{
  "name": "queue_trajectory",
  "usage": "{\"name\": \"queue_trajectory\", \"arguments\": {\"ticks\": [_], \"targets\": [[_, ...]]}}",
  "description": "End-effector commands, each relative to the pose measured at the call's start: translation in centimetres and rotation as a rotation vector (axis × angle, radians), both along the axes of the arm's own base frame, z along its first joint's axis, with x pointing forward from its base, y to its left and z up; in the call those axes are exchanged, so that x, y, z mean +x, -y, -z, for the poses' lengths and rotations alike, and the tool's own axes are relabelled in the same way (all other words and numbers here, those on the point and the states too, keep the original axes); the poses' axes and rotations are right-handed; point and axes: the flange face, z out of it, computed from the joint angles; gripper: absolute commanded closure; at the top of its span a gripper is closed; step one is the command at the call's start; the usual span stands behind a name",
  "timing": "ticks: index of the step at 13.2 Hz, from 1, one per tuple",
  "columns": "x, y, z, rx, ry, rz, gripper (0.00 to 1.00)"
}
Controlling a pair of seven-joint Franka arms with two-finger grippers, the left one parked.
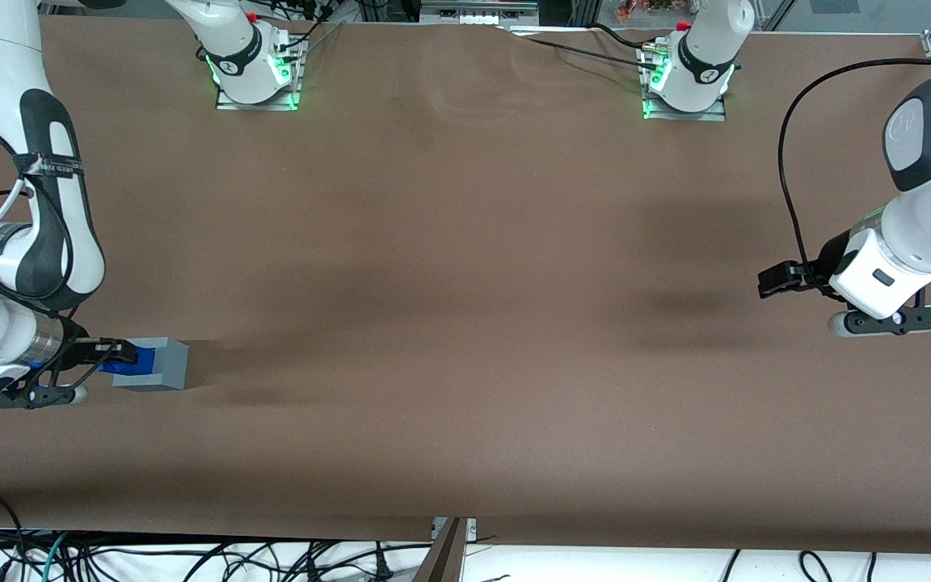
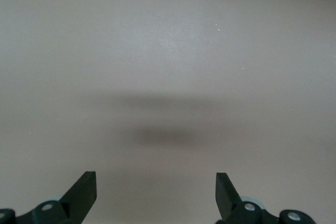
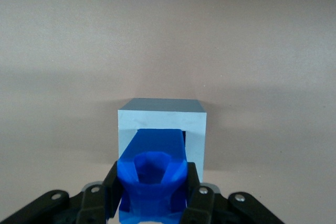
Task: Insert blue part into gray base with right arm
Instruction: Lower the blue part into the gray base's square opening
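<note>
The gray base (image 1: 160,363) sits on the brown table toward the working arm's end, nearer the front camera than the arm mounts. The blue part (image 1: 120,361) is held over its top, still above the recess. In the right wrist view the blue part (image 3: 153,174) is in front of the square opening of the gray base (image 3: 161,121). My right gripper (image 1: 110,356) is shut on the blue part, one black finger (image 3: 111,187) pressed to each side of it (image 3: 152,192). The part's lower end is above the recess.
Brown table cloth (image 1: 465,323) spreads around the base. Two arm mounts with green lights (image 1: 255,77) (image 1: 684,81) stand at the table's back edge. Cables (image 1: 191,558) lie along the front edge.
</note>
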Motion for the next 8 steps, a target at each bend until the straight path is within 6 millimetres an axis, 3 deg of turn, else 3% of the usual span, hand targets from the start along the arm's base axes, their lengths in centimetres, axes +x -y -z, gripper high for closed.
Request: {"name": "queue_trajectory", "arguments": {"ticks": [1, 8], "targets": [[0.18, 0.49, 1.12, 0.005, 0.024, -0.036, 0.64], [0.22, 0.25, 1.66, 0.011, 0.027, -0.026, 0.64]]}}
